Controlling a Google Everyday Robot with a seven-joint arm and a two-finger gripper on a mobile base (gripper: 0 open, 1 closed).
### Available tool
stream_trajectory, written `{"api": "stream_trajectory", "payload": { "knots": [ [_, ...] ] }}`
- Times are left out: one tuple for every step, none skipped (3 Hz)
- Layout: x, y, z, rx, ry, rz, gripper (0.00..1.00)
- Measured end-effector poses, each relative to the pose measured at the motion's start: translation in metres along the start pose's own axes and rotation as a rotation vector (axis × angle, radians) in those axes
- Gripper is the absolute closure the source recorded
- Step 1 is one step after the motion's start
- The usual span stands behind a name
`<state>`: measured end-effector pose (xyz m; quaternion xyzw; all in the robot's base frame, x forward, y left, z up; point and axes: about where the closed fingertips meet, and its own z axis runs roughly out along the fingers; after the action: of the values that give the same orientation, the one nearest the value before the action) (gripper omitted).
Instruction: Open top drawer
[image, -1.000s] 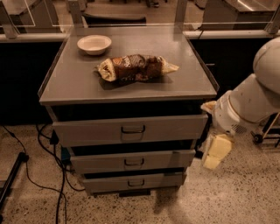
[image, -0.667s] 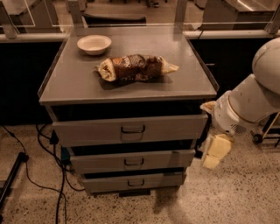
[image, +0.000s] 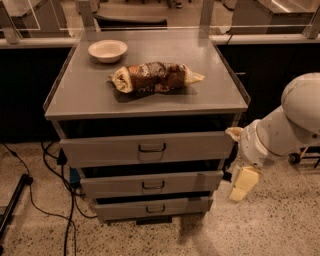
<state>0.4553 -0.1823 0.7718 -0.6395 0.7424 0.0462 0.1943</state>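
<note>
Top drawer (image: 100, 150) sits directly under the tabletop (image: 80, 95), above two narrower drawers, with a dark wire handle (image: 152, 148) at its centre and a dark gap above its front. The gripper (image: 243, 183) hangs pointing down just right of the cabinet, level with the middle drawer (image: 110, 184), touching nothing; cannot tell whether it is parted or closed. A bowl (image: 107, 50) and a snack bag (image: 155, 77) are on the tabletop.
</note>
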Motion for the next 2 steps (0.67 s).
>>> {"api": "stream_trajectory", "payload": {
  "knots": [
    [0.0,-0.008,0.022,0.027,-0.03,-0.035,0.0],
    [-0.006,-0.021,0.043,0.038,-0.055,-0.057,0.0]
  ]
}}
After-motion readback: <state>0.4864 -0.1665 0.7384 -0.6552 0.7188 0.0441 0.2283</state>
